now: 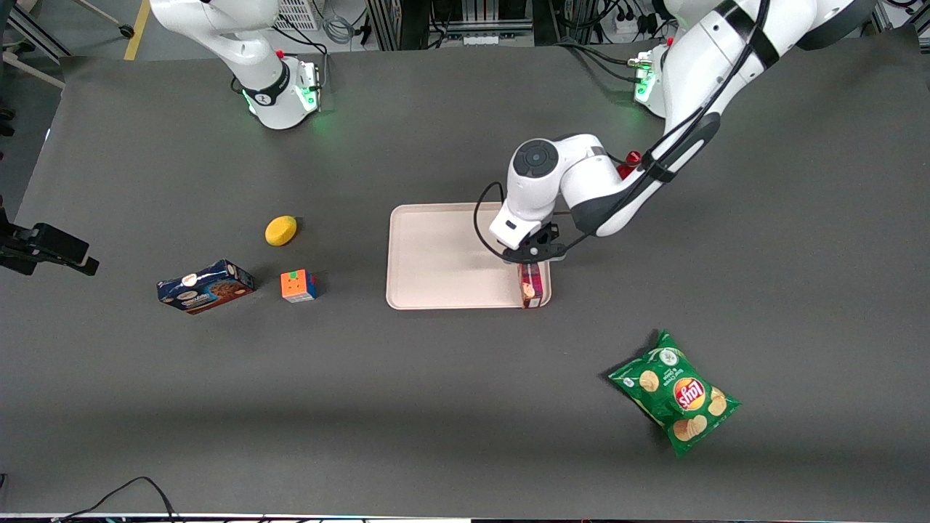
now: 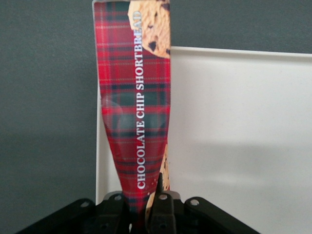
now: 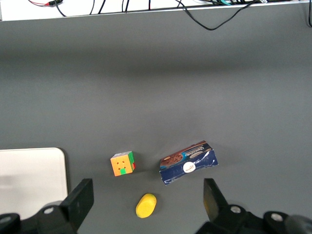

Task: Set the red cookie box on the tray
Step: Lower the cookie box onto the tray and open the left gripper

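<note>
- The gripper (image 1: 533, 256) hung over the tray's (image 1: 436, 254) edge toward the working arm's end of the table, at the corner nearer the front camera, with its fingers closed on the red cookie box (image 1: 531, 285).
- In the left wrist view the fingers (image 2: 163, 207) pinched one end of the red cookie box (image 2: 136, 107), and the carton's walls looked squeezed inward there, so the grip seemed firm.
- The box ran lengthwise away from the gripper, and its long axis followed the tray's short edge rather than crossing it.
- The deciding relation: the box sat right over the rim (image 2: 101, 146) of the tray (image 2: 239, 136). One long side overlay the pale surface and the other lined up with the dark table (image 2: 46, 117).
- Whether the box already rested on the tray or hung just above it could not be told.
- As a judgement, the carry looked nearly finished; a small shift toward the tray's middle before letting go would keep the box from straddling the rim and tipping off.
- The blue cookie box (image 1: 205, 285), cube (image 1: 298, 285) and lemon (image 1: 280, 230) lay well apart toward the parked arm's end; the chips bag (image 1: 674, 391) lay nearer the front camera.
</note>
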Tool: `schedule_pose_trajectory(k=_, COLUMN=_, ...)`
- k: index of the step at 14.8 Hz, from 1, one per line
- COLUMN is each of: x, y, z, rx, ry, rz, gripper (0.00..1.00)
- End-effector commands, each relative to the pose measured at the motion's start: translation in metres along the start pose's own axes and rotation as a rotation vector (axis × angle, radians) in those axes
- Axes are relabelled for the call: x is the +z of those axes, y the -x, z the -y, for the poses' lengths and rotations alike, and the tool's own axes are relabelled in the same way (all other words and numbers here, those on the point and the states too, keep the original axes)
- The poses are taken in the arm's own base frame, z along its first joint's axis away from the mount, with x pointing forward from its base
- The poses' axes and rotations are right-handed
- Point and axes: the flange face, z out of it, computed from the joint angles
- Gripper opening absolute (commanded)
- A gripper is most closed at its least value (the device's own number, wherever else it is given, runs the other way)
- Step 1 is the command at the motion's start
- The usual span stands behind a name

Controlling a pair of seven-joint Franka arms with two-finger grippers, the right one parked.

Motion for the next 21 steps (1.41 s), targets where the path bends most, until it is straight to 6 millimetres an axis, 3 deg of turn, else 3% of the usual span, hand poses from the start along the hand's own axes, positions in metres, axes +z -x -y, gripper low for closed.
schedule_pose_trajectory(k=1, x=0.002, y=-0.003, z=-0.006, rx=0.009, ry=-0.006, rz=-0.008, gripper=0.24)
schedule_pose_trajectory(k=2, x=0.002, y=-0.003, z=-0.006, rx=0.007, ry=-0.006, rz=-0.008, gripper=0.74)
schedule_pose_trajectory(k=3, x=0.003, y=-0.002, z=-0.005, rx=0.003, ry=-0.007, rz=-0.007, gripper=1.00)
schedule_pose_trajectory(k=8, x=0.000, y=0.000, z=-0.007, rx=0.007, ry=-0.009, rz=-0.011, gripper=1.00)
schedule_pose_trajectory(k=12, x=-0.023, y=-0.011, z=-0.008, rx=0.003, ry=-0.034, rz=-0.048, gripper=1.00)
schedule_pose_trajectory(k=15, x=-0.072, y=-0.020, z=-0.007, rx=0.106, ry=-0.142, rz=-0.062, gripper=1.00)
schedule_pose_trajectory(k=19, x=-0.188, y=-0.059, z=0.016, rx=0.268, ry=-0.180, rz=0.087, gripper=1.00)
schedule_pose_trajectory(k=21, x=-0.243, y=-0.074, z=0.040, rx=0.357, ry=-0.183, rz=0.121, gripper=1.00)
